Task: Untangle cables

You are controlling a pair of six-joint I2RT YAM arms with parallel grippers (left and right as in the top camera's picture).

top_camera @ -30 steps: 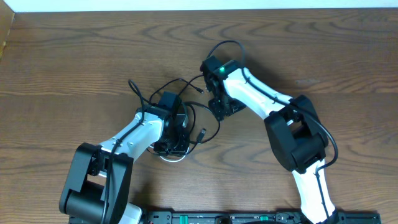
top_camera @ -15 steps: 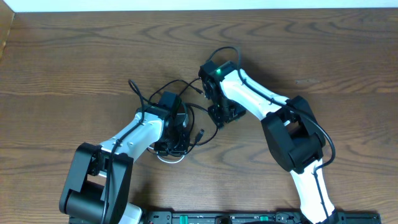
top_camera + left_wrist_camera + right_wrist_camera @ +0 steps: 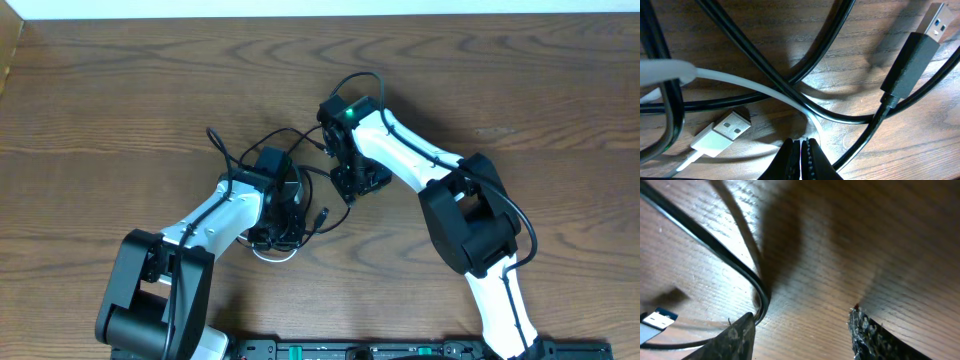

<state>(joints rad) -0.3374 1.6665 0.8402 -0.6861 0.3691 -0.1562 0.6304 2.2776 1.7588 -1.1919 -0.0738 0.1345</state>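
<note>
Just right of the left gripper (image 3: pixel 801 145), pinched shut on the white cable (image 3: pixel 740 82) amid crossing loops of black cable (image 3: pixel 715 250): right gripper (image 3: pixel 801 315), fingers spread, shifted closer since a second ago, black cable just beside one fingertip (image 3: pixel 737 332). Judged poised for drawing that strand clear.

Loops of the black cable (image 3: pixel 300 150) sprawl across the middle of the desk (image 3: pixel 120 90). The left hand (image 3: pixel 283 225) is down among them, and the right hand (image 3: pixel 352 185) is just beside them. The white cable (image 3: pixel 275 255) lies at the loops' near edge. Beyond the black cable and well out to either side, bare wood leaves room to pass.
</note>
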